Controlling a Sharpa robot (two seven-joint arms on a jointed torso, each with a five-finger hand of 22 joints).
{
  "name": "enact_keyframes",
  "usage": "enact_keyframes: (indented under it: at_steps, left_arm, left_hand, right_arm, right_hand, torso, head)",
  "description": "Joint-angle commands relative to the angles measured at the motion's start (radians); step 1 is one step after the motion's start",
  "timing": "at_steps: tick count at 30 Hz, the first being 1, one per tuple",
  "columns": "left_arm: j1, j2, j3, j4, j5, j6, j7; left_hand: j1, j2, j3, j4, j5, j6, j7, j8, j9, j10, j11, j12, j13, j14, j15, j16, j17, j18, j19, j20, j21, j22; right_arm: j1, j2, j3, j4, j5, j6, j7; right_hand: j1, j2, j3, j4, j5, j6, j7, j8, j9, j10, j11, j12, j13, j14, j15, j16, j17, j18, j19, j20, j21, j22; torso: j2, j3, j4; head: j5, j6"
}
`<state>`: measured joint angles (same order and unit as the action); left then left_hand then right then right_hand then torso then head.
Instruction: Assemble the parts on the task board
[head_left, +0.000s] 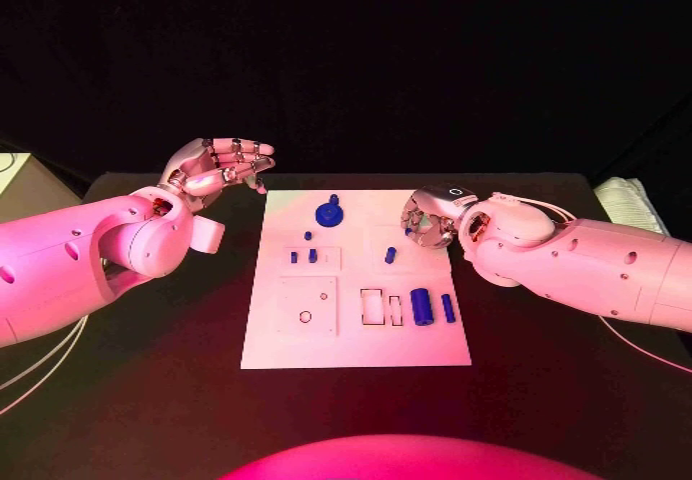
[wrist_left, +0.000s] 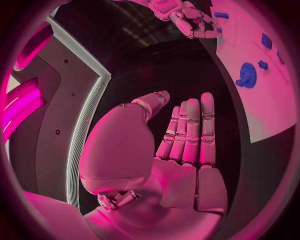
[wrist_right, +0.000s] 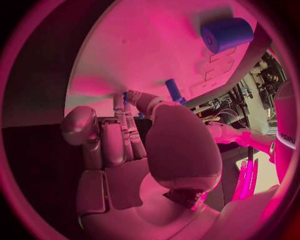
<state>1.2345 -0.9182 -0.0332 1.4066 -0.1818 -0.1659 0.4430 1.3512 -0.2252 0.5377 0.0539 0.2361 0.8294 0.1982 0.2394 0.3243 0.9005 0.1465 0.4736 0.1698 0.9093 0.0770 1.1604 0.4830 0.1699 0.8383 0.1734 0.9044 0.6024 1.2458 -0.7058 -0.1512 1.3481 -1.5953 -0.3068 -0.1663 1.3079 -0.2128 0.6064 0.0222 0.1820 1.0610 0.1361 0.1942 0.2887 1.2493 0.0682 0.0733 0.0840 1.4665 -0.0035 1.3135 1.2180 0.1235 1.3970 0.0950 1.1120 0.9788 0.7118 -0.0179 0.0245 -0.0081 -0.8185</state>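
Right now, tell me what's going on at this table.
A two-armed robot is working at a white task board that carries small blue parts. Its left hand is raised off the board's far left corner, fingers apart, holding nothing. Its right hand is down at the board's right edge, fingers reaching toward a small blue peg; whether it grips anything is unclear. A gear-shaped part and a thick cylinder lie untouched.

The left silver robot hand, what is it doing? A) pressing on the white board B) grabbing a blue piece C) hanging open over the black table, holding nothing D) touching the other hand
C: the left silver robot hand hangs with its fingers apart and nothing in them, over the black table beside the white task board, not touching any part.
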Motion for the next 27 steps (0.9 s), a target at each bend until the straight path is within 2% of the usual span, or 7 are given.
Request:
enact_keyframes:
  at_steps: [1,7,16,21,27]
  left_arm:
    - [0.000,0.002,0.001,0.002,0.011,0.002,0.014]
    - [0.000,0.001,0.001,0.003,0.011,0.002,0.011]
    - [0.000,0.000,0.001,0.003,0.009,0.002,0.008]
    - [0.000,0.000,0.001,0.002,0.008,0.002,0.006]
    - [0.000,0.001,0.001,-0.003,0.007,0.003,0.004]
  left_hand:
    - [0.001,0.008,-0.003,-0.002,0.004,0.002,0.007,0.005,0.001,-0.004,-0.003,0.005,0.001,-0.003,-0.001,-0.005,-0.001,0.015,0.009,-0.001,-0.006,-0.002]
    - [0.005,0.009,-0.003,-0.004,0.004,0.002,0.007,0.005,0.001,-0.004,-0.003,0.006,0.001,-0.003,-0.001,-0.006,-0.001,0.015,0.011,-0.001,-0.007,-0.003]
    - [0.008,0.009,-0.003,-0.006,0.004,0.002,0.007,0.005,0.001,-0.005,-0.003,0.007,0.001,-0.003,-0.002,-0.006,-0.002,0.015,0.012,-0.002,-0.008,-0.003]
    - [0.010,0.009,-0.003,-0.007,0.004,0.002,0.008,0.005,0.001,-0.005,-0.003,0.007,0.001,-0.004,-0.002,-0.006,-0.002,0.015,0.013,-0.002,-0.008,-0.004]
    - [0.011,0.009,-0.003,-0.008,0.004,0.002,0.008,0.005,0.001,-0.006,-0.003,0.007,0.001,-0.004,-0.002,-0.006,-0.002,0.015,0.013,-0.002,-0.008,-0.004]
  right_arm:
    - [-0.011,0.006,-0.006,0.000,0.010,0.029,-0.004]
    - [-0.015,0.011,-0.006,0.001,0.001,0.021,-0.018]
    - [-0.020,0.014,-0.006,0.007,-0.020,0.012,-0.039]
    - [-0.020,0.009,-0.006,0.012,-0.032,-0.020,-0.051]
    - [-0.021,-0.009,-0.005,0.032,-0.038,-0.086,-0.055]
  right_hand:
    - [0.006,0.024,0.010,-0.003,-0.009,0.020,-0.007,0.017,0.009,0.021,-0.005,0.006,0.002,0.047,-0.014,0.006,0.001,-0.017,0.006,-0.009,0.017,0.018]
    - [0.018,0.048,0.020,-0.015,-0.046,0.038,-0.017,0.042,0.034,0.049,-0.016,0.008,0.011,0.044,-0.024,0.012,-0.001,-0.019,0.007,-0.018,0.034,0.040]
    - [0.028,0.060,0.027,-0.029,-0.044,0.042,-0.019,0.057,0.052,0.062,-0.021,0.005,0.015,0.044,-0.028,0.016,-0.003,-0.022,0.011,-0.024,0.051,0.062]
    - [0.031,0.062,0.030,-0.033,-0.043,0.042,-0.019,0.060,0.056,0.064,-0.021,0.004,0.016,0.043,-0.029,0.016,-0.003,-0.022,0.010,-0.024,0.052,0.064]
    - [0.031,0.062,0.032,-0.035,-0.043,0.042,-0.019,0.062,0.059,0.066,-0.021,0.004,0.017,0.043,-0.029,0.018,-0.002,-0.023,0.011,-0.025,0.055,0.067]
  torso:
    - [0.000,-0.0004,-0.0006]
    - [0.001,-0.0002,0.0001]
    - [-0.001,-0.0011,0.0002]
    - [-0.001,-0.0014,0.0000]
    - [-0.002,-0.0004,-0.0001]
  head:
    - [-0.001,-0.002]
    - [-0.002,-0.005]
    - [-0.001,-0.008]
    - [0.000,-0.007]
    - [0.002,-0.005]
